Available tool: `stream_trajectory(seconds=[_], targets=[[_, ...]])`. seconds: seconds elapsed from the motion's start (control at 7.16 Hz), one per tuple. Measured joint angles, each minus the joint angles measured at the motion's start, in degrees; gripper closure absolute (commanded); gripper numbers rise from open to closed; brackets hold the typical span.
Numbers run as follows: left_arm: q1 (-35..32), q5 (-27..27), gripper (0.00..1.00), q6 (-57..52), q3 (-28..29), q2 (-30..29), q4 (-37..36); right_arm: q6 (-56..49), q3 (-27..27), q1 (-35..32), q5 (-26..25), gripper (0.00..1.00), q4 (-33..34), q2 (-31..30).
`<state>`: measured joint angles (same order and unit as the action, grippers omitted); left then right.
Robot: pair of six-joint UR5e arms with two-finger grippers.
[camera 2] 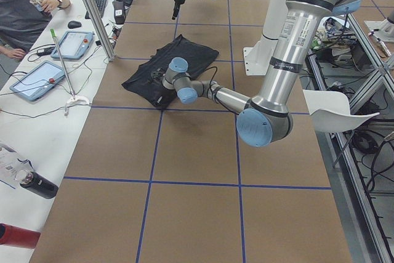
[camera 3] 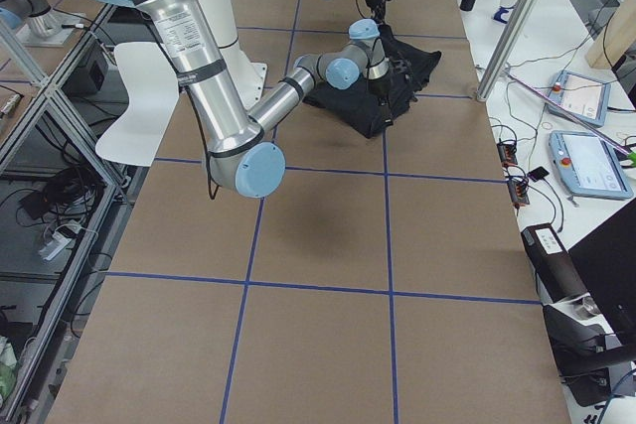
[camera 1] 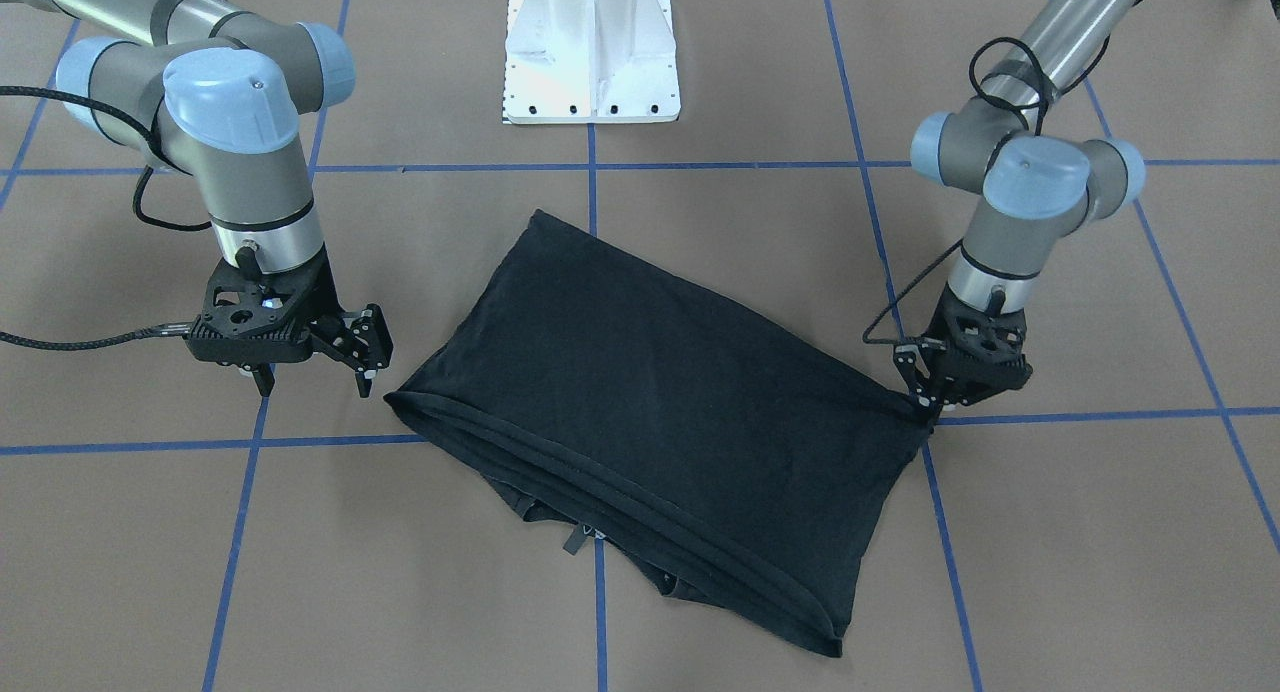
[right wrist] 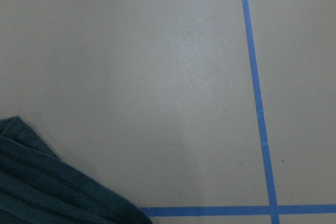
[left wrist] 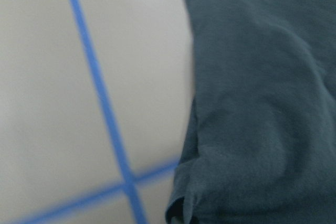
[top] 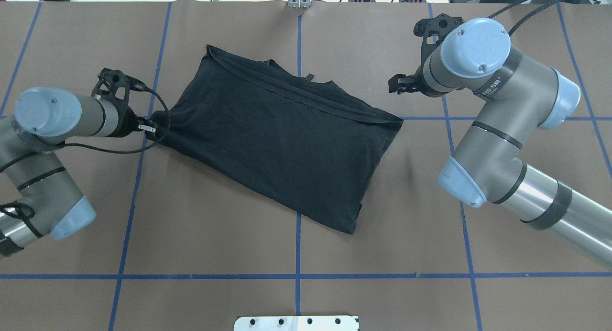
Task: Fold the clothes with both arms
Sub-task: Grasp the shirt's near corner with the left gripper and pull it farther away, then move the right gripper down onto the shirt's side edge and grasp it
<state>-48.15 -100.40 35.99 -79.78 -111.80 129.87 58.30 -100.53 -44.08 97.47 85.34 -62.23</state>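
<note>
The left gripper (camera 1: 924, 404) is closed on one corner of the black T-shirt (camera 1: 650, 372). Its fingers meet low on the surface (camera 1: 1100, 532), and the cloth there is drawn to a small point; the left wrist view shows the same bunching. The right gripper (camera 1: 318, 377) is spread open and holds nothing. It hangs just beside the diagonally opposite corner without touching it, and its wrist view shows only that corner's tip and bare surface. With one corner about to be let go and the other still free, the left arm looks to be squaring the cloth up before the next fold. The T-shirt lies in the middle of the surface, plain side up, already folded into a rough rectangle skewed to the blue tape lines (camera 1: 240, 532). On the operators' side its hems stack in layers, and a lower layer pokes out untidily beneath them. Nothing lies between the open gripper and its corner. The left arm's black cable (top: 162, 125) loops right at the held corner and could catch when that arm lifts. The white pedestal base (camera 1: 592, 52) stands well behind. Off the surface, a person (camera 2: 24, 10), two tablets (camera 2: 37, 81) and a metal post (camera 2: 92, 10) are well clear of both arms.
</note>
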Motion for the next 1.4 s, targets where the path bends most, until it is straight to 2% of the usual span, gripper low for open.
stream_trajectory(seconds=[0.28,0.42,0.56,0.7,0.98,1.12,1.4], targets=[[-3.77,0.02,1.00,-3.91,16.50,-10.70,6.44,0.04,-0.04,-0.01,0.06,0.00,0.00,-0.07],[-4.71,0.02,0.73,-4.45,21.49,-14.99,7.47,0.07,-0.06,-0.01,0.10,0.00,-0.07,-0.08],[-5.58,-0.04,0.01,-4.68,24.07,-17.19,8.37,0.16,0.00,0.05,0.12,0.00,-0.18,-0.04],[-6.34,-0.25,0.00,-5.23,23.49,-16.34,10.81,0.39,0.40,0.15,0.11,0.00,-0.26,0.18],[-7.25,-2.47,0.00,-6.29,17.09,-11.84,14.64,2.56,4.26,0.30,0.09,0.00,-3.33,2.16],[-7.45,-4.09,0.00,-6.11,14.23,-10.42,15.11,4.21,8.86,0.38,0.09,0.00,-6.78,4.69],[-7.47,-5.28,0.00,-5.89,7.20,-6.84,15.57,8.38,21.42,0.73,0.37,0.00,-12.62,12.89]])
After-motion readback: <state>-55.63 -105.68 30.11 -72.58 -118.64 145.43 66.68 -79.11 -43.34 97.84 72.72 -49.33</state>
